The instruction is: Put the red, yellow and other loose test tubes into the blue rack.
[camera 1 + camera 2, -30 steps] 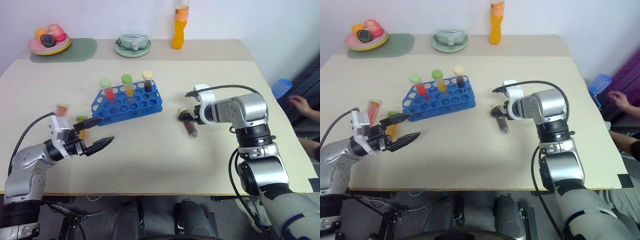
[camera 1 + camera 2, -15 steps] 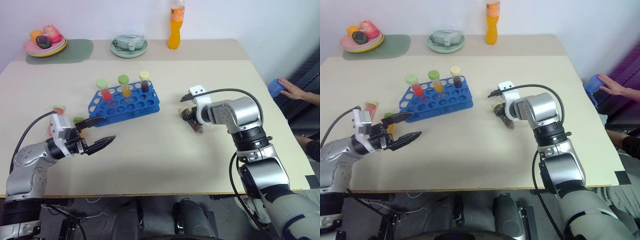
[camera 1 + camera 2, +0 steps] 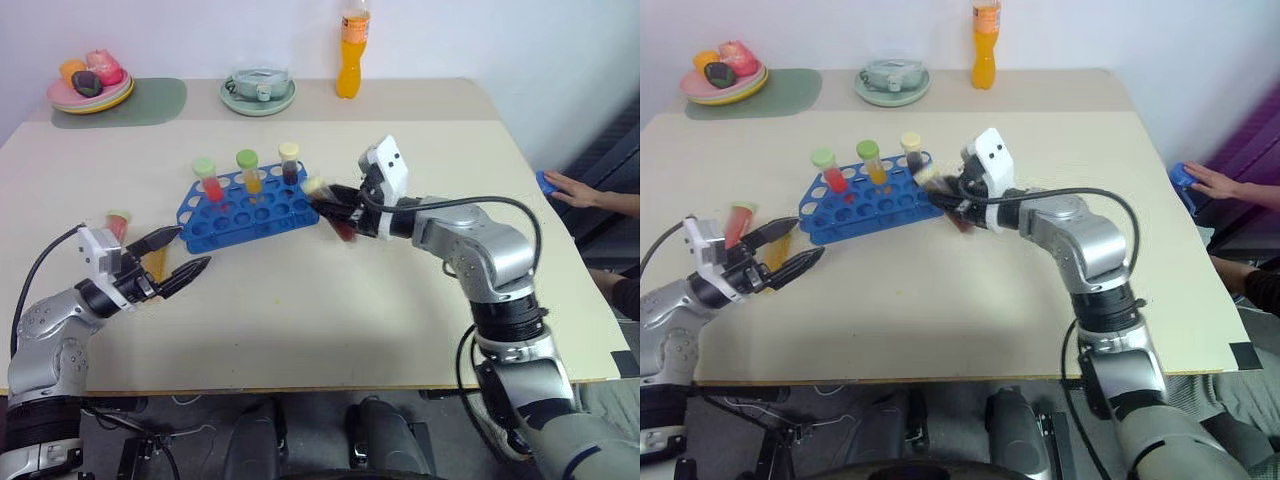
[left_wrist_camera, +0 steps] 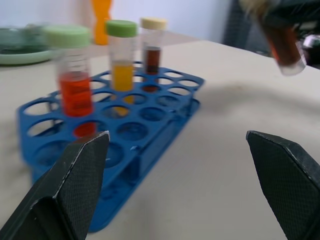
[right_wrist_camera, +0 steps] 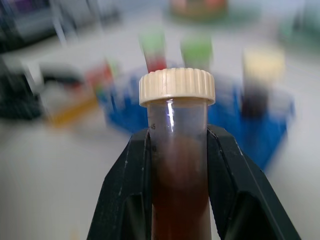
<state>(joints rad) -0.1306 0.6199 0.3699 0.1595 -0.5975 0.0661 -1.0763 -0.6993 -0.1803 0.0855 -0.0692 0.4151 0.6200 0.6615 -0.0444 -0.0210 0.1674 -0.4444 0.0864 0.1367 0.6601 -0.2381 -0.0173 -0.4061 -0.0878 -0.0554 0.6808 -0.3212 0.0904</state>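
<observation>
left eye view, beige table [image 3: 300, 300], white wall [image 3: 200, 30]

Blue rack [image 5: 260, 125] blurred; held tube's [image 5: 177, 165] bottom cut off.

We are looking at a plain test room: a beige bench [image 3: 300, 310] against a bare white wall, holding a blue rack [image 3: 255, 205] of capped tubes, a fruit plate [image 3: 90, 92] and an orange drink bottle [image 3: 351, 55].
</observation>
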